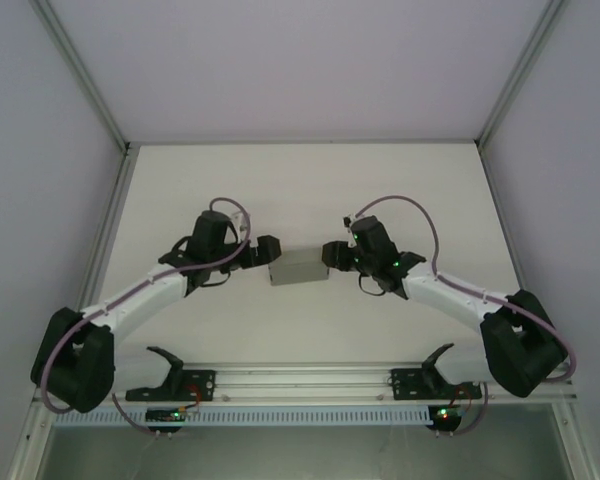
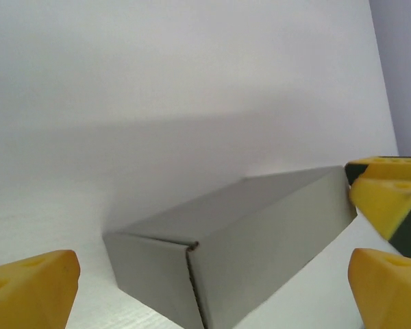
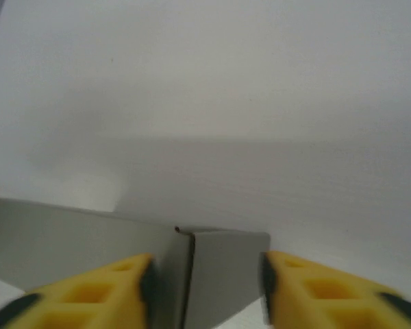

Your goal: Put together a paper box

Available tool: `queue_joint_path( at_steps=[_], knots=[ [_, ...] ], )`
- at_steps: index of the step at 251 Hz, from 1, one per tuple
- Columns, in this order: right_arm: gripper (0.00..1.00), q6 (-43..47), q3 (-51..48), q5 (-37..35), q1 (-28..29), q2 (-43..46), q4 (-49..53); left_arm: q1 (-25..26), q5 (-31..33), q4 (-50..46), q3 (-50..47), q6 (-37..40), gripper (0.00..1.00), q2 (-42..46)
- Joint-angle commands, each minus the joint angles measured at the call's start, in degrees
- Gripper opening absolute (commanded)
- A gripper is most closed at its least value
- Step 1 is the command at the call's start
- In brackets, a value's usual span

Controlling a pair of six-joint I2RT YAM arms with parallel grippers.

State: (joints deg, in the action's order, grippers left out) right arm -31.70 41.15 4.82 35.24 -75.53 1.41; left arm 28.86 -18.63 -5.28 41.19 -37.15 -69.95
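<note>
Here, the grey paper box (image 1: 298,267) lies closed and flat on the white surface (image 1: 300,190), about in the middle, between the two arms. It is a low, long box, and its two short ends point toward the arms.

The left hand (image 1: 270,250) is at the left end of the box. In the left wrist view its yellow fingers (image 2: 31,288) stand very wide apart, one at each lower corner of the picture. The near corner of the box comes between them, but with free space on both sides, so this hand is released and grasps nothing.

The right hand (image 1: 330,252) is at the other end. In the right wrist view its fingers (image 3: 123,288) stand partly apart, one on each side of the short end of the box. One finger seems to be right at the edge of the box. I cannot tell if they press on the box or only stand beside it.
</note>
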Motion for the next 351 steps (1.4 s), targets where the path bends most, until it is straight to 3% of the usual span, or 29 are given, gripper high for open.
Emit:
queue_joint_path(
  at_steps=[1,13,23,64,81,98,125,182,218,235,257,283,351],
  knots=[
    [0.63,6.26,3.91,1.87,-1.44,1.69,3.59,-0.56,9.4,-6.13,4.15,5.58,1.0,3.37],
    [0.79,11.62,5.58,5.38,-2.09,2.06,3.3,-0.87,13.73,-8.05,5.1,5.76,1.0,3.69],
    [0.99,17.21,7.33,8.2,-2.37,2.21,4.08,-1.45,15.99,-8.92,5.54,6.24,1.0,3.76],
    [0.99,55.16,13.08,19.89,-0.2,1.28,13.04,-5.22,19.49,-12.78,6.74,7.09,1.0,2.64],
    [0.99,71.14,15.13,20.93,2.3,-0.29,19.68,-6.34,19.48,-12.09,6.04,7.44,1.0,3.08],
    [0.99,80.53,19.13,19.5,4.43,-3.54,26.48,-6.97,20.42,-12.23,5.57,7.83,1.0,3.48],
    [0.99,87.4,27.52,16.16,5.92,-10.61,35.35,-8.02,21.19,-12.99,4.99,8.41,1.0,4.37],
    [0.99,89.75,37.25,4.67,8.35,-24.05,41.22,-9.83,23.11,-14.09,3.58,8.91,1.0,7.19],
    [0.91,90.04,40.41,1.21,9.44,-28.6,42.4,-10.66,23.38,-14.19,2.62,8.9,0.99,8.54],
    [0.77,89.96,40.76,-2.68,10.31,-30.29,41.5,-11.01,23.39,-14.17,2.33,8.9,1.0,8.73],
    [0.49,88.99,40.49,-5.4,11.31,-31.41,38.68,-11.2,23.43,-14.54,2.2,8.87,1.0,9.13],
    [0.42,88.01,37.61,-10.37,11.56,-30.44,31.3,-11.35,23.21,-14.42,1.89,8.85,1.0,9.78],
    [0.46,86.58,30.58,-28.79,12.99,-28.03,14.99,-11.46,23.84,-14.1,0.48,8.32,1.0,12.4]
  ],
)
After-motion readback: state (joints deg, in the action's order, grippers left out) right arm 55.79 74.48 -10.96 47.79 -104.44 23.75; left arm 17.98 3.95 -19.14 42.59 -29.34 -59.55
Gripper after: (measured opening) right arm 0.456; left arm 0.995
